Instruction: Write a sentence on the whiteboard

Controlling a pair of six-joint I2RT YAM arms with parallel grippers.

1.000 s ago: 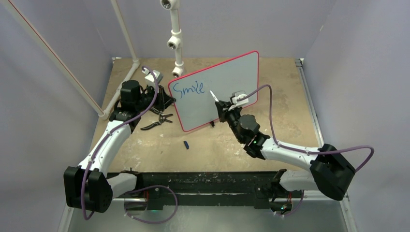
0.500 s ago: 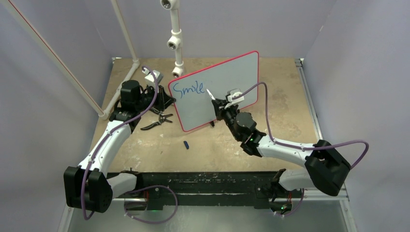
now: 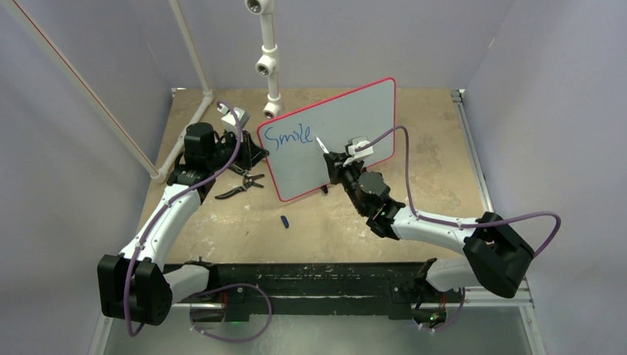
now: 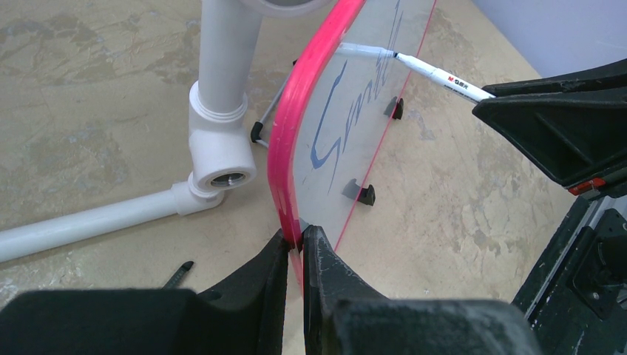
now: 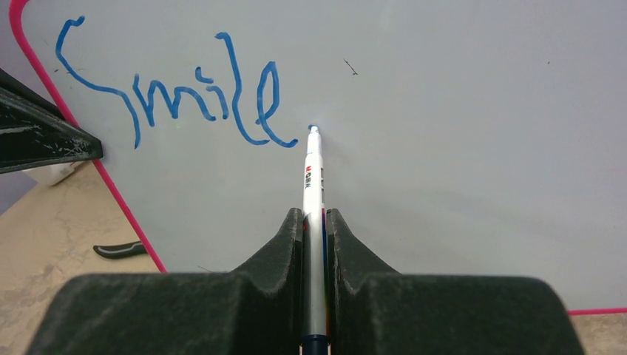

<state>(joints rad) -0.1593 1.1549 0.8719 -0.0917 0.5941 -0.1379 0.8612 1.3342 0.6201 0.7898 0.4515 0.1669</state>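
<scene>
Near the middle of the scuffed tan wooden table (image 3: 414,200), the rectangular pale grey-white whiteboard (image 3: 347,122) with rounded corners and a thin red frame stands on small black feet. Its long axis runs left to right in the overhead view, the right end lying farther from the arm bases. Its writing face is turned toward the arms. Blue marker handwriting (image 3: 290,136) reading "Smile" runs along that axis in the upper left of the face. The black two-finger left gripper (image 4: 296,242) is clamped on the red frame at the board's left edge. The black right gripper (image 5: 314,222) is clenched around a slim white marker pen (image 5: 313,174), which points away from the wrist at the board. Its blue tip touches the face just right of the final "e".
</scene>
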